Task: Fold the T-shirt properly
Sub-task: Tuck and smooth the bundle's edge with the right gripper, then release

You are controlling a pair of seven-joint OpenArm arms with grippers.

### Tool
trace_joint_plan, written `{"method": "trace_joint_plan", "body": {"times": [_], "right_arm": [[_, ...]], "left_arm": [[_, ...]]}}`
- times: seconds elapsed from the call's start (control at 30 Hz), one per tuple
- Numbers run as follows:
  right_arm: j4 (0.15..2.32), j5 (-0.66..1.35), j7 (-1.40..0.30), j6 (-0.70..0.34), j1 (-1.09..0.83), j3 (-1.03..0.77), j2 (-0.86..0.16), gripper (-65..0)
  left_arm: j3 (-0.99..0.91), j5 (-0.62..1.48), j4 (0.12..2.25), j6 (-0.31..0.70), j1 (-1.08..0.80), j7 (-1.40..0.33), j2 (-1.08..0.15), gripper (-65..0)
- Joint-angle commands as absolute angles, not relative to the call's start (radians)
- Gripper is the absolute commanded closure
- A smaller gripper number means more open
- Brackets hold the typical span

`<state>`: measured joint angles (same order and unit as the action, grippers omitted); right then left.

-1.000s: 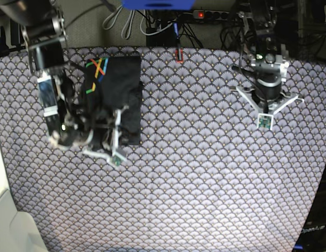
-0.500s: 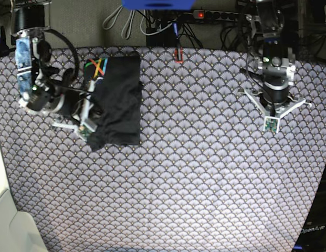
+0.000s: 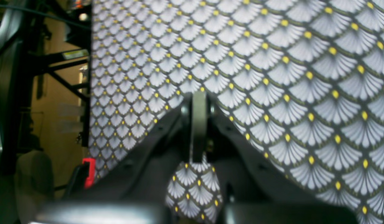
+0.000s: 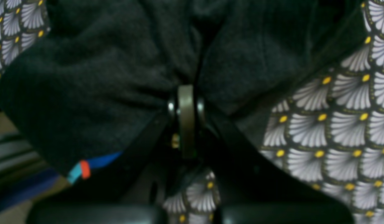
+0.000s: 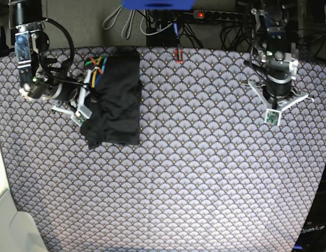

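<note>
The T-shirt (image 5: 118,100) lies on the tabletop (image 5: 204,173), near the back edge and over on the left side of the base view. It is dark grey and folded up into a tall bundle. The bottom end looks bumpy and a bit crumpled. At its top left corner there is a small mark of crossed stripes (image 5: 97,65) in orange, green and blue.

The tabletop is covered with a tablecloth (image 5: 215,199) that has a purple-grey pattern like little fans, each with a yellow dot.

The right gripper (image 5: 85,97) is at the left edge of the T-shirt in the base view. It is squeezed shut on the cloth. In the right wrist view the dark fabric (image 4: 95,77) bunches up and puckers right where the gripper (image 4: 186,93) pinches it. A bit of blue and orange stripe (image 4: 86,168) shows at the lower edge of the fabric there.

The left gripper (image 5: 274,110) is far away from the T-shirt, on the right side of the base view. It points down at the bare tablecloth. In the left wrist view the gripper (image 3: 198,96) is closed with nothing in it, and only the fan pattern (image 3: 288,77) is seen around it.

Behind the tabletop there is a power strip (image 5: 210,14) with a red light, some cables (image 5: 121,21) and a small red thing (image 5: 178,54) at the back edge.
</note>
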<state>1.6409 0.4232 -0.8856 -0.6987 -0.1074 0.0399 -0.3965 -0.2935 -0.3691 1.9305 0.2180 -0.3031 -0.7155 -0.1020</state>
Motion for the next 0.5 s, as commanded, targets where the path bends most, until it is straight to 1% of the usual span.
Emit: {"method": "trace_joint_plan", "body": {"times": [0.0, 0.13, 0.23, 0.37, 0.47], "right_arm": [[1.695, 0.427, -0.892, -0.698, -0.12, 0.015, -0.423, 0.0], [1.87, 0.43, -0.946, -0.698, -0.188, -0.061, -0.423, 0.0], [1.963, 0.432, -0.993, -0.698, -0.234, -0.093, -0.386, 0.0], [1.96, 0.427, -0.99, -0.698, -0.292, -0.099, -0.344, 0.0], [1.939, 0.426, -0.989, -0.698, -0.3, -0.099, -0.321, 0.0]], "left_arm": [[-0.297, -0.375, 1.946, 0.211, -0.3, -0.696, -0.11, -0.3], [-0.297, -0.361, 1.951, 0.213, -0.3, -0.696, -0.11, -0.3], [-0.297, -0.292, 1.954, 0.213, -0.309, -0.696, -0.119, -0.3], [-0.295, -0.211, 1.954, 0.213, -0.337, -0.696, -0.147, -0.3], [-0.297, -0.191, 1.948, 0.213, -0.346, -0.696, -0.15, -0.3]]}}
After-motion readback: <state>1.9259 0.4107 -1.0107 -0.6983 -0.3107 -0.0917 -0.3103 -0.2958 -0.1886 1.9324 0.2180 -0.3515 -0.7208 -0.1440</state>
